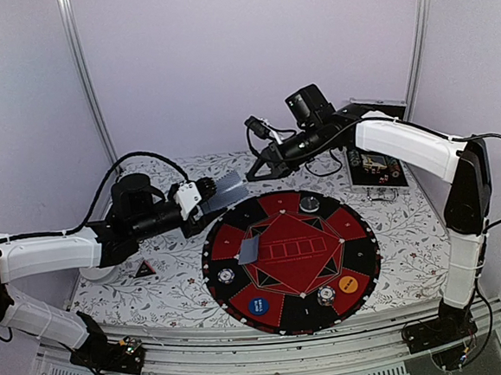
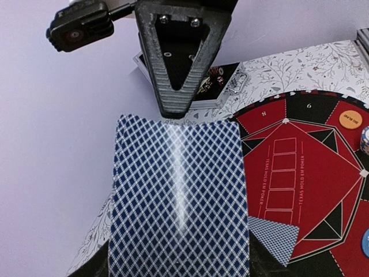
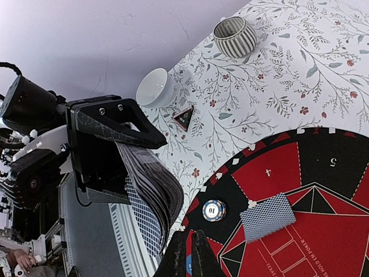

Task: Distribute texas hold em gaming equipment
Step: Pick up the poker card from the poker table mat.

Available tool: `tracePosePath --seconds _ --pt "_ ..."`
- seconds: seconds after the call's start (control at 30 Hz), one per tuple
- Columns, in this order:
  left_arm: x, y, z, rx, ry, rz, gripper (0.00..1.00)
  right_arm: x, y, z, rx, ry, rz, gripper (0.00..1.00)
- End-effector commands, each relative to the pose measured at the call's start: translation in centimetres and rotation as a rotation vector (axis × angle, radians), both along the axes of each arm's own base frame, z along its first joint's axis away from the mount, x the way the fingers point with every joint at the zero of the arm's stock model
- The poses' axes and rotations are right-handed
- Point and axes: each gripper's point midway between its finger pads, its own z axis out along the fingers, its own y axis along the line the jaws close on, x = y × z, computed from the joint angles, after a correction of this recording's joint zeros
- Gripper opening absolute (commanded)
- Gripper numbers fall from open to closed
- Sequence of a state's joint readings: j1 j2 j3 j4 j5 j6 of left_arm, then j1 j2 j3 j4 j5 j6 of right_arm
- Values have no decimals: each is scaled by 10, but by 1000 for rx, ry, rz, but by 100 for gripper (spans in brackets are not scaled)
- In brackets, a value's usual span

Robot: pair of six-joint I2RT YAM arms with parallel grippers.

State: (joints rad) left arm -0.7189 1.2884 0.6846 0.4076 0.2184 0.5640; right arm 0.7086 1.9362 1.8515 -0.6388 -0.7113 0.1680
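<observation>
My left gripper [image 1: 212, 196] is shut on a deck of playing cards [image 2: 179, 196] with blue diamond backs, held above the left rim of the round poker mat [image 1: 360, 257]. My right gripper [image 3: 192, 243] is shut, its tips right beside the deck's [image 3: 153, 190] far edge; no card shows between them. One card [image 1: 248, 249] lies face down on the mat. Striped chips [image 1: 227, 276] [image 1: 327, 295] [image 1: 309, 203] sit around the mat. The blue disc [image 1: 257, 306] and the orange disc [image 1: 348, 283] rest near its front.
A black silver-edged case [image 1: 375, 169] lies at the back right. On the flowered cloth to the left stand a ribbed grey cup [image 3: 235, 36], a white bowl [image 3: 155, 88] and a small black triangular piece [image 1: 144, 268].
</observation>
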Motion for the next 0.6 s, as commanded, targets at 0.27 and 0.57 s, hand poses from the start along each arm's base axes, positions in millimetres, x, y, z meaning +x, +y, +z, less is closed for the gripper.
tracePosePath --seconds 0.27,0.57 --pt "4 8 27 -55 -34 47 56 16 -55 -14 -129 -83 -184 28" --pt "1 30 20 -44 34 142 56 30 -44 -134 -357 76 -314 43"
